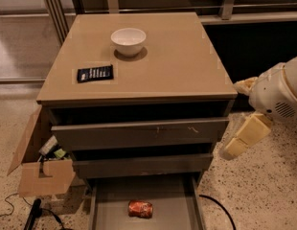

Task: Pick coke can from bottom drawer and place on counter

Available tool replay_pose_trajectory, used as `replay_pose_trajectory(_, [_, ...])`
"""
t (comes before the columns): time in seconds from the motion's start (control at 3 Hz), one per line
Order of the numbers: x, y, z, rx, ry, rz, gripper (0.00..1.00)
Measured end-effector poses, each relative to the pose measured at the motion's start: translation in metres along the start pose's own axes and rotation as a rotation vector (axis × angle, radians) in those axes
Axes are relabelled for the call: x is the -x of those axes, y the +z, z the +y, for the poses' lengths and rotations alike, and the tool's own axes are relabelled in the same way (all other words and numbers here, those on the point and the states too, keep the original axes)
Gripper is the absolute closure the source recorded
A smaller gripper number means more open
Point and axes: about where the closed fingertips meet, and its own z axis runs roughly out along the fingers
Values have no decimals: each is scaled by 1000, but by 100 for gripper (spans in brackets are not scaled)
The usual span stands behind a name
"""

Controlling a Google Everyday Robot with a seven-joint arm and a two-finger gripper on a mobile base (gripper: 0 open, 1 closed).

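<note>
The coke can (140, 208) is a small red-orange can lying on its side on the grey floor of the bottom drawer (105, 210), which is pulled out at the foot of the cabinet. The tan counter (182, 56) tops the cabinet. My gripper (242, 138), cream-coloured on a white arm, hangs in the air to the right of the cabinet at the height of the upper drawers. It is well above and to the right of the can and holds nothing.
A white bowl (128, 40) and a flat black packet (95, 73) sit on the counter. An open cardboard box (40, 174) stands on the floor left of the cabinet. Black cables (218, 207) lie on the speckled floor on both sides.
</note>
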Motion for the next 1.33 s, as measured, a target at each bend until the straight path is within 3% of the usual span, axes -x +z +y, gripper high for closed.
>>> replay_pose_trajectory(0.33, [-21, 53, 12, 55, 37, -62, 0])
replay_pose_trajectory(1.0, [-23, 69, 21, 64, 61, -83, 0])
replay_pose_trajectory(1.33, [-38, 139, 39, 104, 142, -122, 0])
